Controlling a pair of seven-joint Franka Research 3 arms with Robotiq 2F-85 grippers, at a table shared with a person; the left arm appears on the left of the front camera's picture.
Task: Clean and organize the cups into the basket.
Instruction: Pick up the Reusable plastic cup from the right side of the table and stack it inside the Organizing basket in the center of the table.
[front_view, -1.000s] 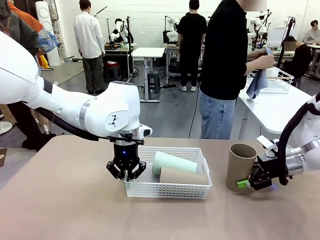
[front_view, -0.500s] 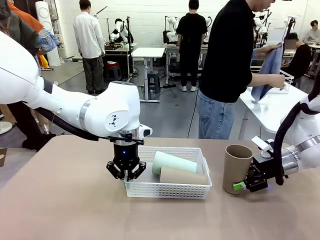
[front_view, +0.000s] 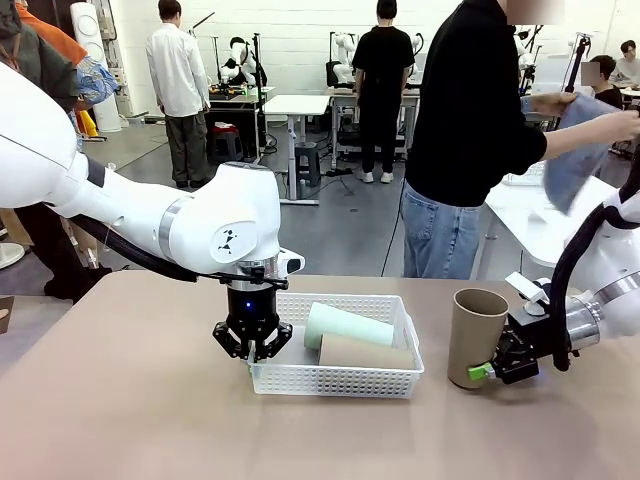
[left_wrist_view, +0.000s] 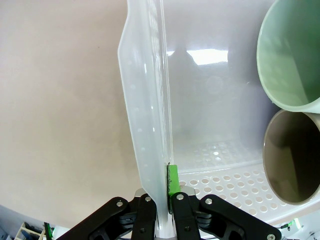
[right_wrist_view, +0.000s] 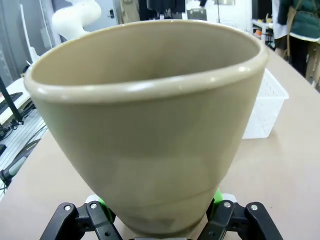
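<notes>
Your left tool (front_view: 252, 352) is clenched on the basket (front_view: 335, 380) at its left wall; a mint cup (front_view: 350, 325) and a brown cup (front_view: 365, 352) lie sideways inside. Your right tool (front_view: 482, 371) grasps the upright tan cup (front_view: 476, 335) at its base, on the desk (front_view: 130, 410) just right of the basket.

1. Front view: bright, even overhead light; faint shadow beside the basket (front_view: 340, 378) on the table (front_view: 120, 400).
2. Left wrist view: white glare on basket floor; wall bowed.
3. Right wrist view: tan cup (right_wrist_view: 150, 125) looms distorted.
</notes>
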